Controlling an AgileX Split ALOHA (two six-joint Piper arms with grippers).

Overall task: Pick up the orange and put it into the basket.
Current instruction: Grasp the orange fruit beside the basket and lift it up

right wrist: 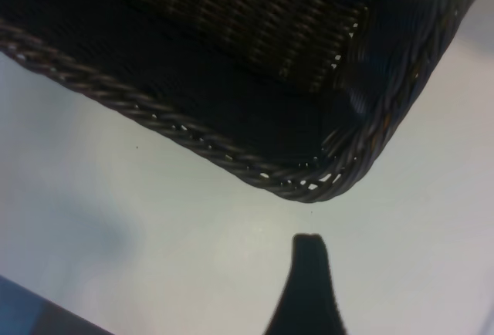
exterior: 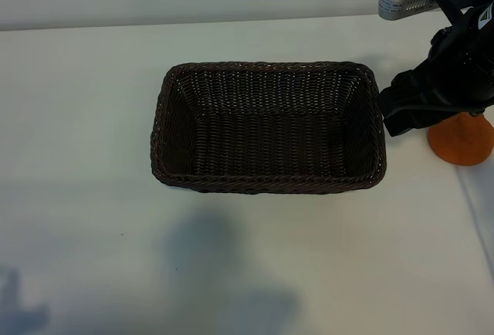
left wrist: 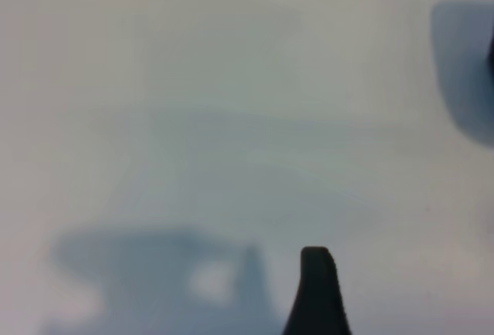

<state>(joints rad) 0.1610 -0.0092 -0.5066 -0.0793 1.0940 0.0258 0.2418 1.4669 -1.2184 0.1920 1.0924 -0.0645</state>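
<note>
Orange fruit [exterior: 461, 140] sits just right of your basket [exterior: 266, 178], under the open right gripper [exterior: 432, 107]; only its wrist view shows the basket corner. No writing readable.

Dark brown woven basket [exterior: 266, 182], orange fruit [exterior: 461, 140]

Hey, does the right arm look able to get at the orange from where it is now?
Probably yes. The right gripper hangs open just above and beside the orange, which sits on the table right of the basket. Nothing lies between them.
</note>
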